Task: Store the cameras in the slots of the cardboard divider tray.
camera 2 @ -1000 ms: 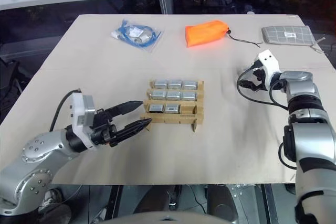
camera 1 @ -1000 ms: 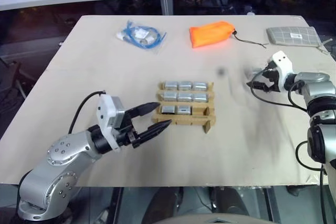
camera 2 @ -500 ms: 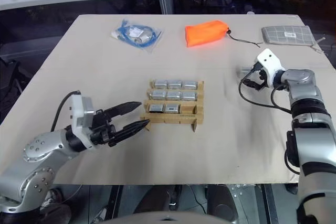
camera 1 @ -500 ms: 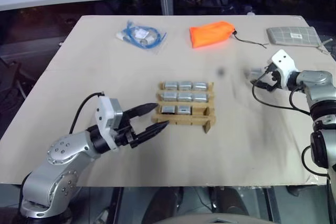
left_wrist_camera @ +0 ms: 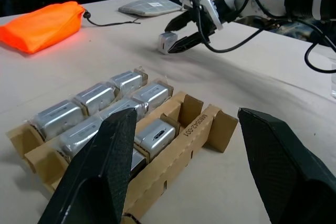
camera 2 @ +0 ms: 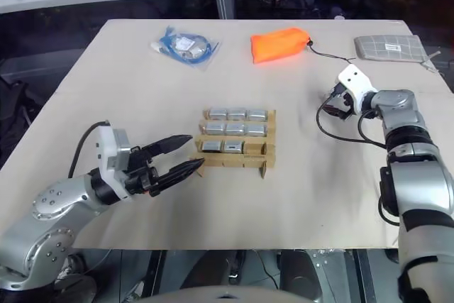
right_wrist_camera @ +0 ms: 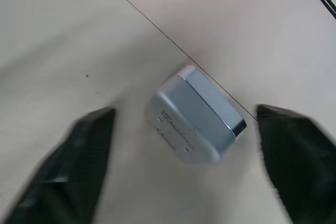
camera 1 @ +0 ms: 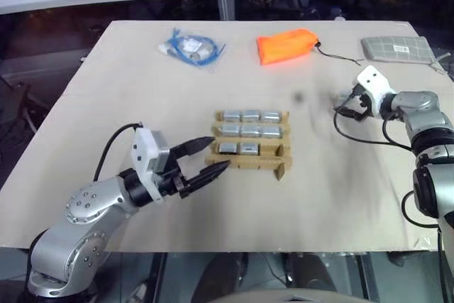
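Note:
The cardboard divider tray lies mid-table, with several silver cameras in its slots; its front right slot is empty. One loose silver camera rests on the table far to the right. My right gripper is open and straddles that camera, with a gap showing at each finger. My left gripper is open and empty, held level just off the tray's front left corner.
At the back of the table lie an orange pouch, a bag of blue cable and a grey patterned pad at the far right edge. A black cable loops below my right wrist.
My right gripper's wrist has rolled and its fingers are still open around the loose camera. The left gripper and the tray have kept still.

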`<state>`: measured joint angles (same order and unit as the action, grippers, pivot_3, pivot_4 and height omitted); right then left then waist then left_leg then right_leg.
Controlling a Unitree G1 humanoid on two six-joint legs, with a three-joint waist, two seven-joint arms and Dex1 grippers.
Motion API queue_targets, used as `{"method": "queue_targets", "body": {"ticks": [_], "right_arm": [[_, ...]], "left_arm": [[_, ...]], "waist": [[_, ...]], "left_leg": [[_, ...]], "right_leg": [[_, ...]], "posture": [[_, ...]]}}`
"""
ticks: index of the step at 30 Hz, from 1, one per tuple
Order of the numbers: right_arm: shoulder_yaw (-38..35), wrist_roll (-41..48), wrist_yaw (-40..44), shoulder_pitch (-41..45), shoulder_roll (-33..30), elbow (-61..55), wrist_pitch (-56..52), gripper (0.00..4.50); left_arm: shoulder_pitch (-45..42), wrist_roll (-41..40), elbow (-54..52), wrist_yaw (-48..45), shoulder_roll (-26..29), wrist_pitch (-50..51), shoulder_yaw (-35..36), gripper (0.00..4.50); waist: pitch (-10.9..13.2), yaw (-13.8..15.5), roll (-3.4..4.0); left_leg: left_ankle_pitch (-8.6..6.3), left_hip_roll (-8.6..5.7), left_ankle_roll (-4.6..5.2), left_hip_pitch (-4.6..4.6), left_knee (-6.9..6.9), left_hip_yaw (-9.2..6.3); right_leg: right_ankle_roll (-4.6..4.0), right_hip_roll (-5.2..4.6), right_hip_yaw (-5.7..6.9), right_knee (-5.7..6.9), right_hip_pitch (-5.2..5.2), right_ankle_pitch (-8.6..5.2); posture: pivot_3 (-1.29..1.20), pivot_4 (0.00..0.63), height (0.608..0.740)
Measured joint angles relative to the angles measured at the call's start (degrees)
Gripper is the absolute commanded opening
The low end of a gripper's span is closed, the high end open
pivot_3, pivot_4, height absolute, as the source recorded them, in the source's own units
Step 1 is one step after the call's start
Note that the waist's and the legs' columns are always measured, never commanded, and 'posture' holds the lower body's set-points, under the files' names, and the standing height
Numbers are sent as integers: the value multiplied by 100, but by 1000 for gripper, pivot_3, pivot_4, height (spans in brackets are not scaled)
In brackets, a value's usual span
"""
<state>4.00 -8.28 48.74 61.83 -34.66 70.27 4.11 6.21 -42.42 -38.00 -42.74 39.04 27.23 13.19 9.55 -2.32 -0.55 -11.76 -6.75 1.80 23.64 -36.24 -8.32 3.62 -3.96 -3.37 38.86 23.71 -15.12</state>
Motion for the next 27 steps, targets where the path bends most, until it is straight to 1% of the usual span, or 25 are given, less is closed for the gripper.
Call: {"method": "queue_targets", "body": {"ticks": [3,4,5,12,18,20,23,24,25,27], "right_arm": [[2,-21,14,37,-27,1,44,1528],[4,-21,70,41,-27,0,71,987],[8,-23,99,42,-24,-7,102,723],[16,-18,301,21,-70,-94,97,723],[-130,236,508,-217,-169,-592,-157,723],[-341,558,745,-467,-240,-1165,-514,723],[-756,1458,1298,-1245,-408,-3094,-1583,723],[-891,1845,1464,-1605,-486,-4045,-2073,723],[-976,2165,1556,-1937,-582,-4892,-2498,723],[-1061,2614,1664,-2389,-740,-6017,-3040,723]], "left_arm": [[54,-19,-39,69,0,8,2,3214],[55,-36,-63,76,1,10,2,3214],[52,-46,-88,83,1,11,1,3214],[-141,-56,-105,130,2,74,-10,3214],[-235,-55,-71,124,1,116,-31,3214],[-282,-60,-64,125,-2,125,-40,3214],[-359,-121,41,111,-12,148,-27,3214],[-371,-173,109,92,-12,168,-15,3214],[-385,-244,163,53,-17,193,-1,3214],[-391,-411,238,-7,-21,212,63,3214]], "waist": [[0,-14,0],[0,-15,0],[0,-13,0],[0,-3,0],[0,5,0],[0,15,1],[0,38,2],[0,50,2],[0,62,3],[-1,66,3]], "left_leg": [[0,0,0,-2,0,1],[0,0,0,-3,0,1],[0,0,0,-4,-1,1],[0,0,0,-1,-2,0],[0,0,0,1,-1,-1],[-1,0,1,3,-1,-3],[-4,0,6,7,0,-12],[-9,1,14,8,1,-14],[-15,1,24,11,0,-15],[-17,0,26,9,-2,-14]], "right_leg": [[0,1,-2,0,0,0],[0,2,-2,1,-1,0],[0,2,-2,2,-2,0],[0,1,0,2,-1,0],[0,0,1,0,0,0],[0,0,2,0,0,0],[0,-2,9,-1,2,0],[0,-2,12,-2,3,0],[0,-3,12,-2,4,0],[0,-4,12,-2,3,0]], "posture": [[0,150,740],[0,150,740],[0,150,740],[0,150,740],[0,150,740],[0,150,740],[0,150,740],[0,150,740],[0,150,740],[0,150,740]]}}
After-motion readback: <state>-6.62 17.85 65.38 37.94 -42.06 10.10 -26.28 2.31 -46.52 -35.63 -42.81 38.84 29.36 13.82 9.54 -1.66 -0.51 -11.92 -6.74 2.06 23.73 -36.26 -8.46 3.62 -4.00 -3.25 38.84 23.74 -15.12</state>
